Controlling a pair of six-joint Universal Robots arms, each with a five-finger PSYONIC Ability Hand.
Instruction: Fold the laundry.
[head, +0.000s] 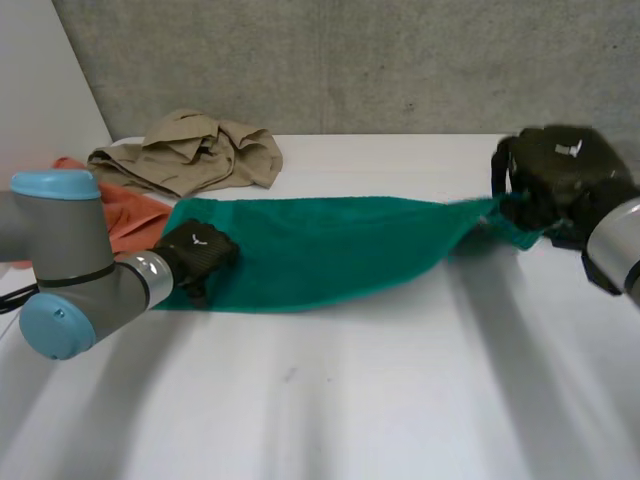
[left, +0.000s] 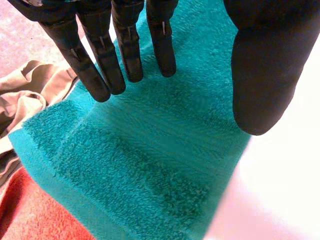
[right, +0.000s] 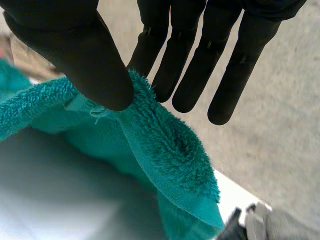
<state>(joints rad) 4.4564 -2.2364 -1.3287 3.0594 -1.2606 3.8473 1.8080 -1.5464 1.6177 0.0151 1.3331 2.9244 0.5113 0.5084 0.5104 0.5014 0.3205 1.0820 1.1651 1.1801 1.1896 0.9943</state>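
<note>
You had the right hand (head: 548, 178) pinching one end of the green towel (head: 320, 250) between thumb and straight fingers, that end raised off the white table (head: 350, 400). Your left hand (head: 197, 255) was over the other end, fingers (left: 130, 50) straight, thumb apart, gripping nothing. An orange cloth (left: 35, 210) lay past its fingertips and a tan garment (left: 30, 95) beside them.

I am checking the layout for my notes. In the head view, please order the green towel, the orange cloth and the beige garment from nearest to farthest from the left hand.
1. green towel: right under the left hand.
2. orange cloth: beside the hand, past the towel's end.
3. beige garment: farthest, behind both cloths.
</note>
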